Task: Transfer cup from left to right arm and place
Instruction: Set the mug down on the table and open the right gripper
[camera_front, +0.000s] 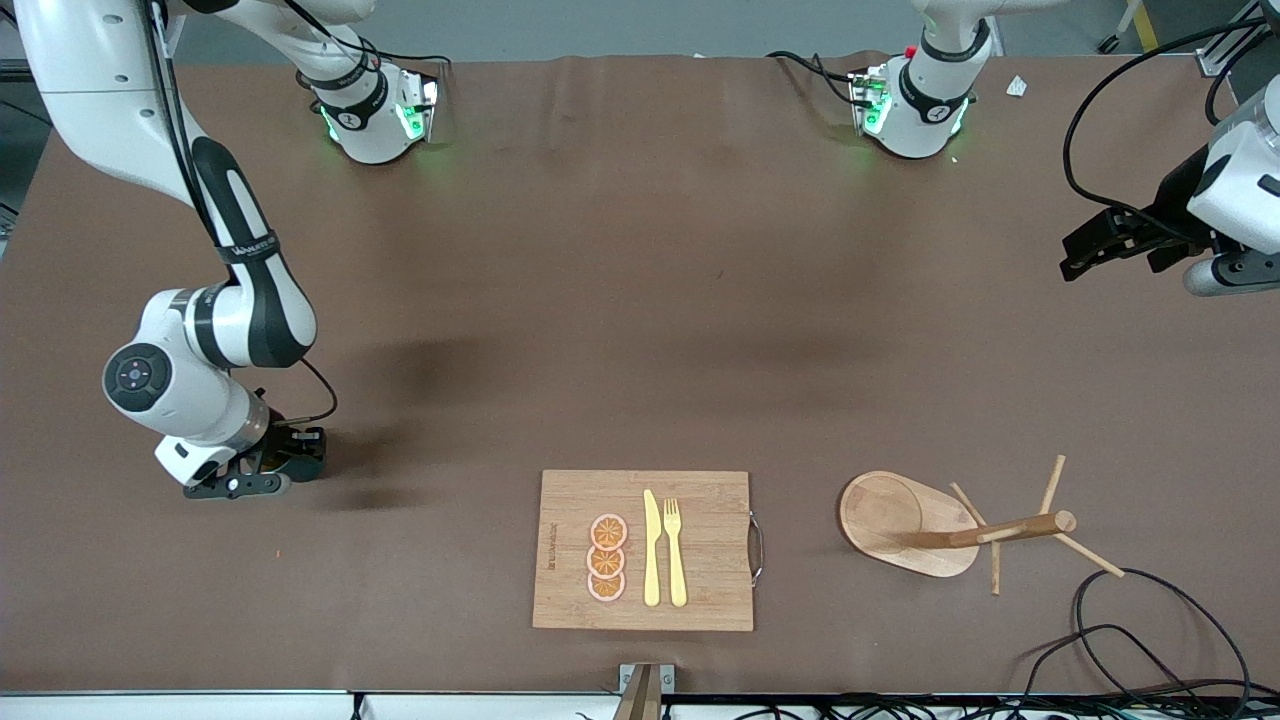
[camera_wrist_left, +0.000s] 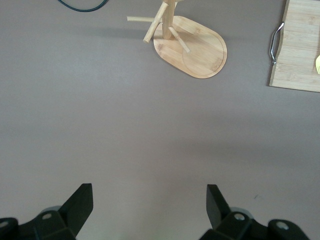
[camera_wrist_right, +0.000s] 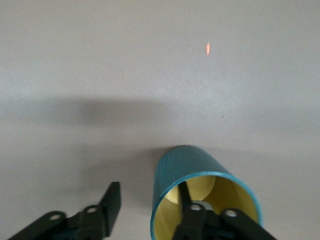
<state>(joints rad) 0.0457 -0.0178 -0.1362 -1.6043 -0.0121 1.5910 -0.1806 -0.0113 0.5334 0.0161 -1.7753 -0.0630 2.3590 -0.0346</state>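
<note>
Right wrist view: right gripper (camera_wrist_right: 150, 212) jaws parted astride cup (camera_wrist_right: 202, 192) wall, seemingly on bench (camera_wrist_right: 150, 75); careless retreat could tip it. Left gripper (camera_wrist_left: 150, 205) jaws apart, waiting.

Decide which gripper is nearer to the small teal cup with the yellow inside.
Right. The right gripper is at the small teal cup, jaws apart, one finger inside its rim. The left gripper hovers open over bare table at the left arm's end.

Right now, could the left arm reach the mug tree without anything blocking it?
Probably yes. The left gripper hangs open over bare table, and nothing lies between it and the mug tree. The cable only loops nearer the camera.
</note>
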